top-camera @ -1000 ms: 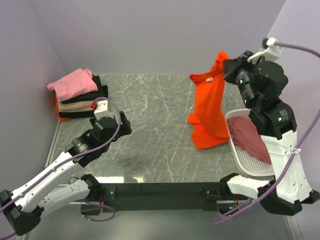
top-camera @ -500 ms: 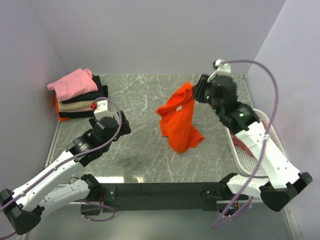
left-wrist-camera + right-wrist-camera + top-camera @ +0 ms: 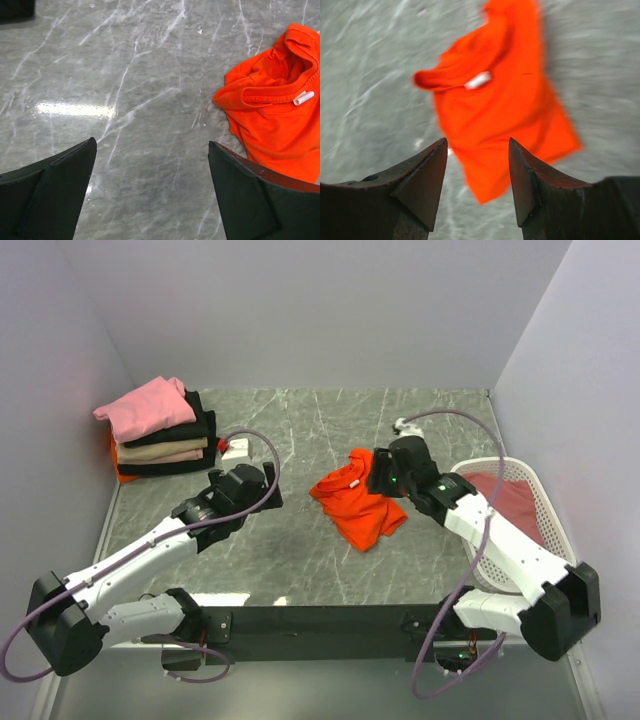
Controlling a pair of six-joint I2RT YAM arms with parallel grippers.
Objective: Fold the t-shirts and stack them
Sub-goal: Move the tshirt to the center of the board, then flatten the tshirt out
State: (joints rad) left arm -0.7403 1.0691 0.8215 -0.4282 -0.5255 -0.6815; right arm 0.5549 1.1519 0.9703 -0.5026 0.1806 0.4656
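Note:
A bright orange t-shirt (image 3: 358, 504) lies crumpled on the marble table near the middle. It also shows in the left wrist view, orange t-shirt (image 3: 276, 116), and blurred in the right wrist view, orange t-shirt (image 3: 502, 107). My right gripper (image 3: 374, 474) hovers well above its right edge, open, with no cloth between the fingers (image 3: 426, 172). Left of the shirt, my left gripper (image 3: 270, 490) stands wide open over bare table. A stack of folded t-shirts (image 3: 155, 435), pink on top, sits at the back left. A dusty rose t-shirt (image 3: 515, 502) lies in the basket.
The white lattice basket (image 3: 540, 515) stands at the right edge, partly under my right arm. Grey walls close in the back and both sides. A small white tag (image 3: 303, 98) shows at the orange shirt's collar.
My right gripper carried the orange t-shirt from above the basket left and down, then opened and dropped it on the table. My left arm reached in toward the middle.

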